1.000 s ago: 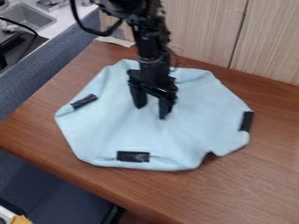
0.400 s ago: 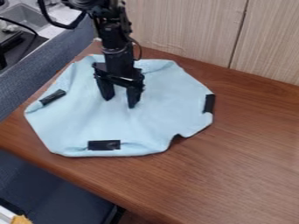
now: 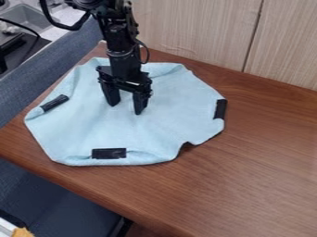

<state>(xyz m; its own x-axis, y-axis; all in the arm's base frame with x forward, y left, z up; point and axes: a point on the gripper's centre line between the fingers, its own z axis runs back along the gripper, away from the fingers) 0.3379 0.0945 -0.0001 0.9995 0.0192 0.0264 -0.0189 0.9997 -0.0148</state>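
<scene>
Mostly spread near the left edge of the table [image 3: 260,171], the cloth [image 3: 74,125] has creases left; my gripper [image 3: 125,105], fingers apart, holds nothing.

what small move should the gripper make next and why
Probably a short lift straight up. The gripper has its fingers apart, with the tips down at the light blue cloth, seemingly touching it, well inside its edges. Moving sideways from there could drag the cloth across the wooden table.

A brown table [image 3: 260,171] meets pale wood panels [image 3: 192,32], a sink [image 3: 28,17] beyond a blue-grey partition [image 3: 49,65].
</scene>
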